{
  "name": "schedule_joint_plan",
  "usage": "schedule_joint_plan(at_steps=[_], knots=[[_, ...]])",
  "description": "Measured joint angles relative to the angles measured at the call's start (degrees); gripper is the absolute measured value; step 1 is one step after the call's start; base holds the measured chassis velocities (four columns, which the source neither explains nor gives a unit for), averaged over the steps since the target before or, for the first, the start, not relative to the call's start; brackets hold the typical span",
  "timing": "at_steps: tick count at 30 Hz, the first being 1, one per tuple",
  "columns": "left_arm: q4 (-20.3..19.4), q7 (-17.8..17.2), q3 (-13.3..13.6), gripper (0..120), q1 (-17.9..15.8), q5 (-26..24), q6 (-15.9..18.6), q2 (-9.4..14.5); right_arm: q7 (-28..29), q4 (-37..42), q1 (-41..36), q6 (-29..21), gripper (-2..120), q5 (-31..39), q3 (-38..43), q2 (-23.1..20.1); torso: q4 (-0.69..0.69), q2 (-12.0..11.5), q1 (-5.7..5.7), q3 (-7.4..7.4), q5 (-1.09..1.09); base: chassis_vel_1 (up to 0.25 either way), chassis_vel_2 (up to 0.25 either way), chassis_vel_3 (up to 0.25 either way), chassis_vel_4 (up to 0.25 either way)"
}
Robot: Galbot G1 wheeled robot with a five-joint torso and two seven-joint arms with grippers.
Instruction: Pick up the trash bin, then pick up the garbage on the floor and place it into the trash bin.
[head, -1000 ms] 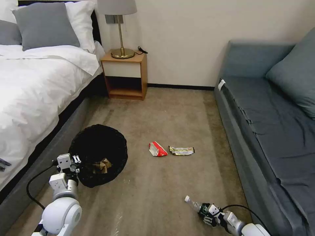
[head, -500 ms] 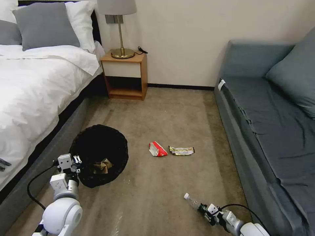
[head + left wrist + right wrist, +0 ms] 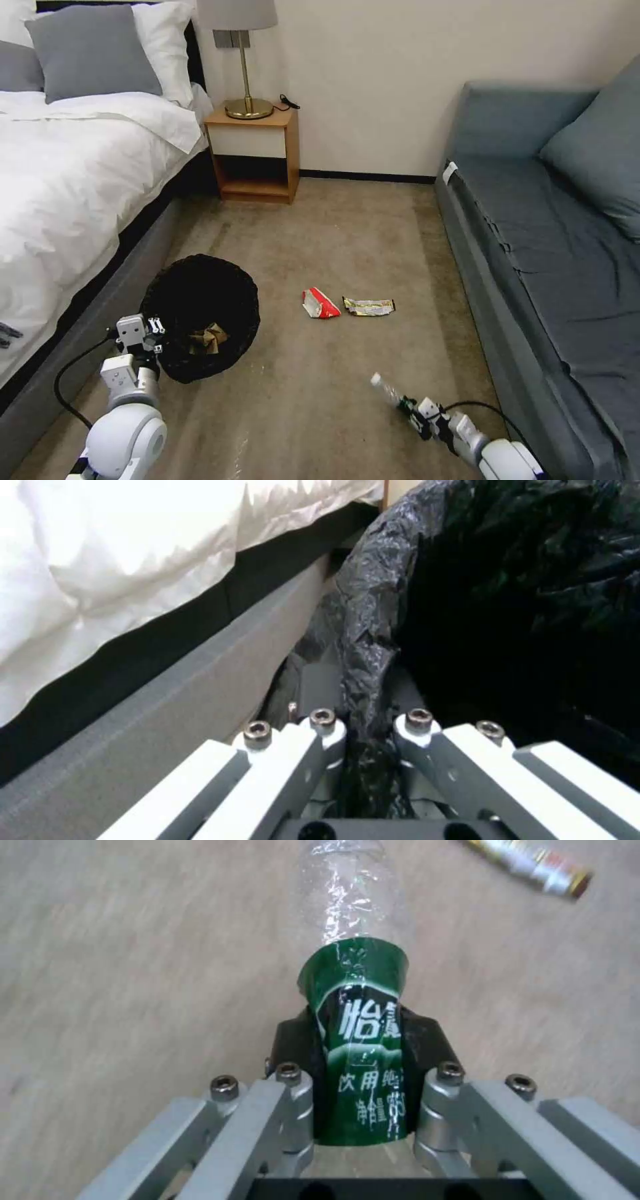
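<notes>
By the bed, left gripper: clamped on the bin rim.
Right gripper: holding the bottle.

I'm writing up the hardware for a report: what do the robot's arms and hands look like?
Both arms are glossy white with rounded joints and a black cable looping out near each wrist. The left hand and right hand have pale grey-white linkage bars fastened by dark hex bolts, with black finger pads.

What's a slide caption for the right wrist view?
Right gripper jaws clamped on the green-labelled clear plastic bottle above the carpet, foil wrapper beyond.
</notes>
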Motion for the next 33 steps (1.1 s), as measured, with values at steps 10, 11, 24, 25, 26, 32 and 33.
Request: schedule_joint_plan(at_steps=[10, 11, 24, 25, 26, 32, 33], knots=[[0.1, -0.1, 0.5, 3, 0.3, 0.9, -0.5, -0.3, -1.2, -3.0, 11.5, 0.0, 17, 1.3, -1.1, 4.1, 0.01, 0.0, 0.00, 0.00, -0.01, 0.000, 0.000, 0.000, 0.000], [0.1, -0.1, 0.5, 3, 0.3, 0.9, -0.5, -0.3, -1.2, -3.0, 11.5, 0.0, 17, 1.3, -1.1, 4.1, 0.01, 0.0, 0.00, 0.00, -0.01, 0.000, 0.000, 0.000, 0.000], [0.4, -0.1, 1.2, 2, -0.1, 1.7, -0.5, -1.0, -1.2, -9.0, 25.6, -0.1, 17, 7.2, 1.0, 8.2, 0.00, 0.0, 0.01, 0.01, 0.00, 0.000, 0.000, 0.000, 0.000], [0.5, -0.1, 1.2, 2, -0.2, 1.7, -0.4, -1.1, -1.2, -9.2, 26.6, -0.1, 17, 7.8, 0.8, 8.3, -0.01, 0.0, 0.00, 0.01, -0.01, 0.000, 0.000, 0.000, 0.000], [0.5, -0.1, 1.2, 2, -0.2, 1.7, -0.4, -1.1, -1.2, -9.2, 26.6, -0.1, 17, 7.8, 0.8, 8.3, -0.01, 0.0, 0.00, 0.01, -0.01, 0.000, 0.000, 0.000, 0.000], [1.1, -0.1, 1.4, 2, -0.7, 1.9, -0.3, -1.3, 2.0, -6.3, 29.6, -0.7, 17, 13.3, -3.4, 10.0, 0.00, 0.0, 0.00, 0.01, -0.01, 0.000, 0.000, 0.000, 0.000], [1.4, -0.1, 1.5, 2, -0.8, 1.9, -0.3, -1.3, 2.7, -4.2, 29.6, -1.3, 17, 15.0, -5.2, 10.5, 0.00, 0.0, 0.01, 0.01, 0.00, 0.000, 0.000, 0.000, 0.000]])
